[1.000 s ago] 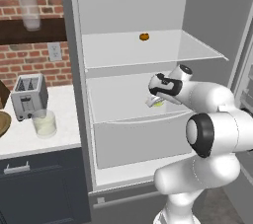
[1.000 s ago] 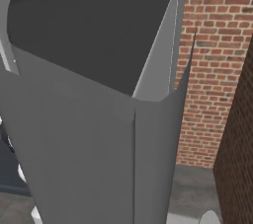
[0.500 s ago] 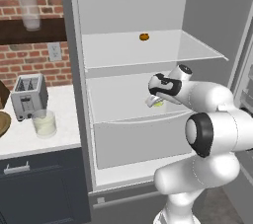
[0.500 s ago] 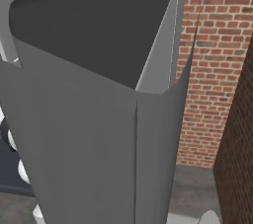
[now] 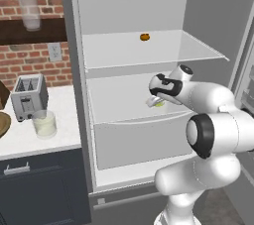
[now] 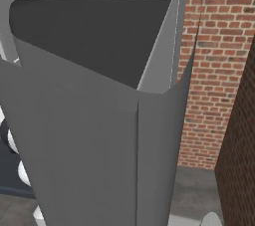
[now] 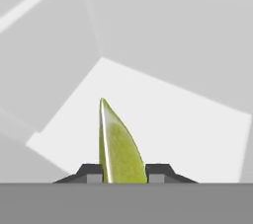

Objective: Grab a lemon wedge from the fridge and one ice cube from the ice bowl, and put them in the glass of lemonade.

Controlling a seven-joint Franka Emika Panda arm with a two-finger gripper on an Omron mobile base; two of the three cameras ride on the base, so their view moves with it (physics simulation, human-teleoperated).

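Since a second before, the base cameras had not shifted and the arm had barely moved; the orange item (image 5: pixel 144 36) lay where it had been on the upper shelf (image 5: pixel 149 49). The change was at the gripper (image 7: pixel 123 173): its two dark fingertips (image 7: pixel 91 172) had drawn together and now pressed the lemon wedge (image 7: pixel 117 146) from both sides, the wedge standing between them, tip pointing away from the hand. The arm reached from the lower right into the open fridge (image 5: pixel 74 120), wrist bent leftward, its gripper (image 5: pixel 155 102) just above the middle shelf (image 5: pixel 119 115). On the counter (image 5: pixel 30 140) the glass of lemonade (image 5: pixel 44 124) stood just in front of the toaster (image 5: pixel 29 96)
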